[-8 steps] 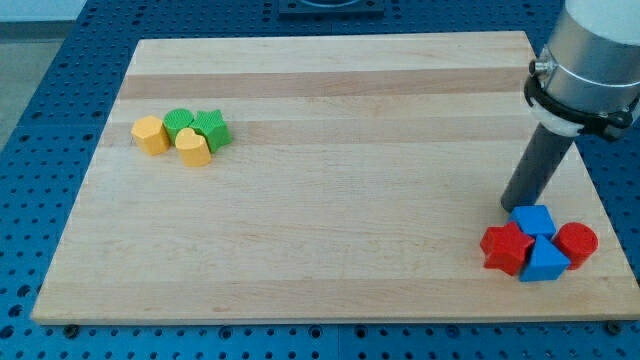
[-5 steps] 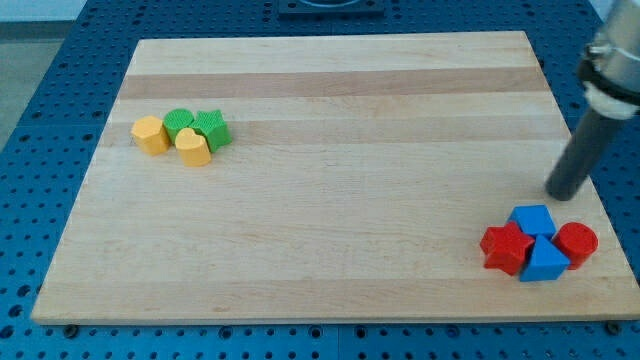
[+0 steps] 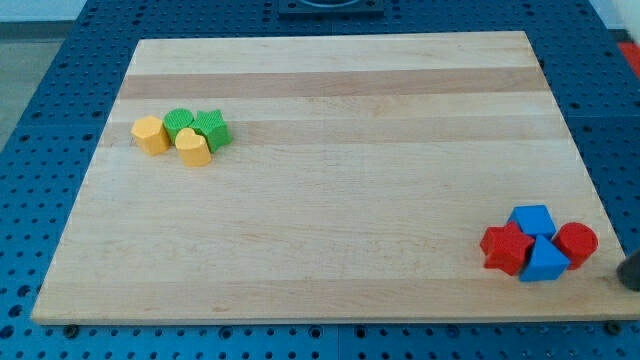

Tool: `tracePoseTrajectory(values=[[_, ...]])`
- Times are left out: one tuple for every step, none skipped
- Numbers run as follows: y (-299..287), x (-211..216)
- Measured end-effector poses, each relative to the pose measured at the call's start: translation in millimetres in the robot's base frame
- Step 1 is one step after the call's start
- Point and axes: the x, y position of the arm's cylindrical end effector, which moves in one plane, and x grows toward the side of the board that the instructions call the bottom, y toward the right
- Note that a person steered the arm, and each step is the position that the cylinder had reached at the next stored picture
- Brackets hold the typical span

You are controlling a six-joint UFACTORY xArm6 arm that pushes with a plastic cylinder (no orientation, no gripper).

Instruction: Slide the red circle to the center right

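Observation:
The red circle [image 3: 577,243] lies near the board's lower right corner. It touches a blue triangle [image 3: 545,262] on its left, in a tight cluster with a blue square block [image 3: 531,220] and a red star-like block [image 3: 506,247]. Only a dark bit of my rod shows at the view's right edge. My tip [image 3: 629,284] is just right of and slightly below the red circle, apart from it, at the board's right edge.
A second cluster sits at the upper left: a yellow hexagon [image 3: 151,134], a green circle [image 3: 180,123], a green star [image 3: 212,129] and a yellow heart [image 3: 193,147]. The wooden board [image 3: 330,200] lies on a blue perforated table.
My rod moved from just above the blue square, out to the right and down the view, to the right edge beside the red circle. No block has moved.

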Motion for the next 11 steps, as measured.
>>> tracePoseTrajectory(values=[[-21, -1], [-30, -6], [-30, -8], [-35, -15], [-38, -21], [-39, -30], [-39, -43], [-41, -61], [-44, -80], [-48, -100], [-53, -124]])
